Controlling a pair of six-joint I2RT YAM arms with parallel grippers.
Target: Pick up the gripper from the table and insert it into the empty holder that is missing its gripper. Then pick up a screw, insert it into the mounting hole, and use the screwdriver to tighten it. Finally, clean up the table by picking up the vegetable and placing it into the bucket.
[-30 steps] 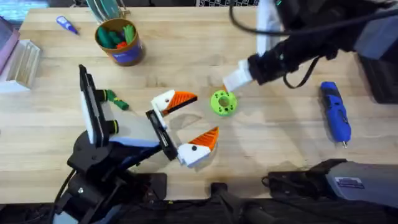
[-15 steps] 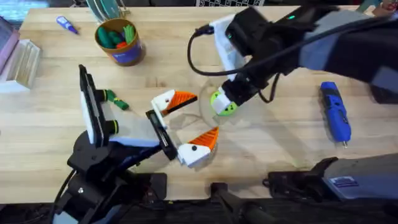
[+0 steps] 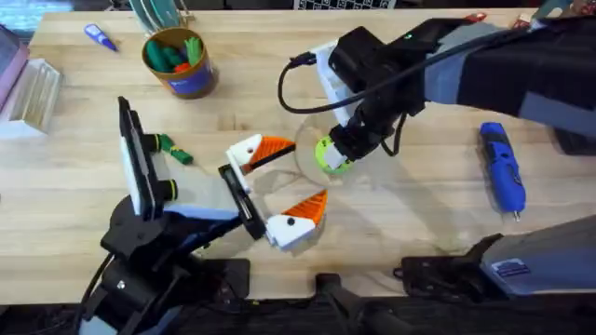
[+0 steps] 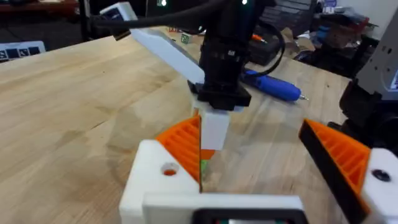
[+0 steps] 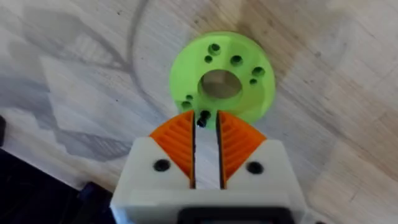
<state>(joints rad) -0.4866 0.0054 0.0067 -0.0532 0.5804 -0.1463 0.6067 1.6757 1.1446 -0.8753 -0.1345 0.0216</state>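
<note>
The right arm reaches across the wooden bench [image 3: 391,214], its pincer [image 5: 205,121] lowered at the near edge of a single bright green round disc [image 5: 222,78] pierced with holes. The two orange ribbed pads [image 5: 236,140] stand nearly together, still closing over the disc's near rim.

The left arm's pincer [image 3: 284,186] is held well above the bench and released, its two white finger blocks spread well apart. Each white holder [image 4: 163,177] carries one orange wedge-shaped gripper [image 4: 186,140], two in all, and a small dark mounting hole [image 4: 168,169] shows in the face of the nearer block.

One fat blue screwdriver [image 3: 500,167] lies on the bench to the right, well apart from both pincers. One dark-green toy vegetable [image 3: 173,149] lies on the bench on the left side, beside the left arm. The orange-gold bucket [image 3: 179,63] with its blue band stands upright near the far left, holding green and orange toy pieces. A small blue-purple pen [image 3: 100,37] lies near the far left corner.
</note>
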